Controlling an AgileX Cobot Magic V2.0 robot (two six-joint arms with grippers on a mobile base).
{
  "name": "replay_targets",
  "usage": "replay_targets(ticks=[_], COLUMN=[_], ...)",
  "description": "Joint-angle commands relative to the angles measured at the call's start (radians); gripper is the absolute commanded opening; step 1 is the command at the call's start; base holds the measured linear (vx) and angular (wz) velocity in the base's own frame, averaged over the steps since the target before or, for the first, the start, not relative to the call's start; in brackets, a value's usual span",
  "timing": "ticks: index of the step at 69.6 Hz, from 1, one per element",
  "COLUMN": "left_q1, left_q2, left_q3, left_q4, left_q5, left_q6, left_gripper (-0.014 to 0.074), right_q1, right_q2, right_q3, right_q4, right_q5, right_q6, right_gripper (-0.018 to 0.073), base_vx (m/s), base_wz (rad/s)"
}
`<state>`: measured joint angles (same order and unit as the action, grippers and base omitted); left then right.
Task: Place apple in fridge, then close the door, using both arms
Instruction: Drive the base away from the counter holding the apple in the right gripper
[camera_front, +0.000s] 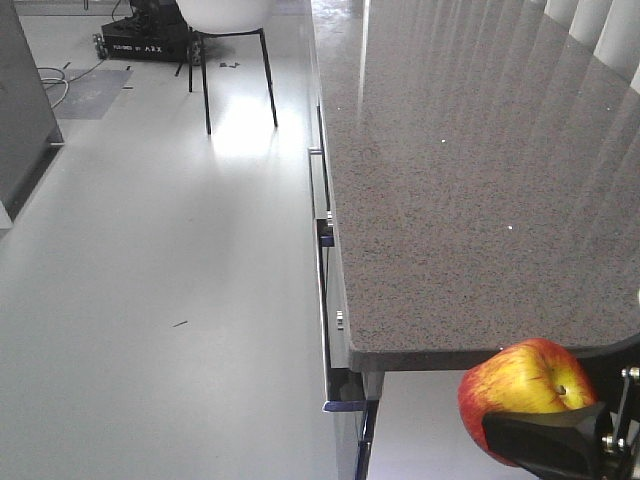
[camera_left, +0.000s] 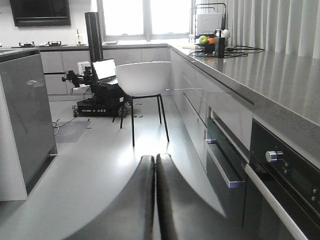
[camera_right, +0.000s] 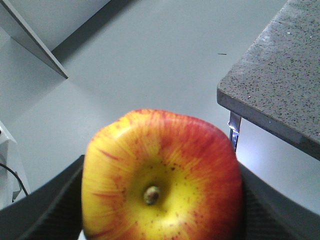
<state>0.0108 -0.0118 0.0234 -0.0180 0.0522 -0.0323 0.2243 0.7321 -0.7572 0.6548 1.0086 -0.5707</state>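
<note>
While the right claw (camera_front: 556, 406) pinches the apple (camera_front: 518, 388) in mid-air just off the tabletop (camera_front: 450, 200) corner, the left claw (camera_left: 155, 200) hangs empty, fingers pressed together. The carry is likely under way; next comes reaching the fridge, not clearly in view, and shelving the apple

Grey stone counter (camera_front: 470, 180), fruit bowl (camera_left: 206, 41) at its far end — white chair (camera_left: 145, 80) on pale floor (camera_front: 170, 300), open laptop (camera_left: 106, 70) behind it, chrome knob (camera_left: 272, 156) below counter edge.
</note>
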Motion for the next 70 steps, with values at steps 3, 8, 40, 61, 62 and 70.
replay_targets(ticks=[3,8,40,61,62,70], left_q1=[-0.001,-0.001,-0.001,-0.001,-0.001,-0.001], left_q2=[-0.013,-0.013,-0.013,-0.013,-0.013,-0.013], left_q3=[0.013,0.013,0.013,0.013,0.013,0.013], left_q4=[-0.005,-0.005,-0.005,-0.005,-0.005,-0.005], left_q5=[-0.072,-0.072,-0.072,-0.072,-0.072,-0.072], left_q6=[-0.004,-0.004,-0.004,-0.004,-0.004,-0.004], left_gripper=[-0.0006,-0.0006,-0.0006,-0.0006,-0.0006,-0.0006], right_q1=[-0.004,-0.004,-0.004,-0.004,-0.004,-0.004], right_q2=[-0.004,-0.004,-0.004,-0.004,-0.004,-0.004], right_q3=[-0.028,-0.028,-0.028,-0.028,-0.028,-0.028], right_q4=[0.041,0.043,0.043,0.043,0.043,0.043], right_q5=[-0.042,-0.042,-0.042,-0.042,-0.042,-0.042], right_q6=[-0.003,-0.003,-0.003,-0.003,-0.003,-0.003], right_gripper=[0.0317,0.0317,0.0317,0.0317,0.0317,0.0317], base_vx=[-0.01,-0.02,-0.03,-0.03,-0.04,-0.04], base_wz=[0.04,0.08,0.3,0.54,0.61,0.62])
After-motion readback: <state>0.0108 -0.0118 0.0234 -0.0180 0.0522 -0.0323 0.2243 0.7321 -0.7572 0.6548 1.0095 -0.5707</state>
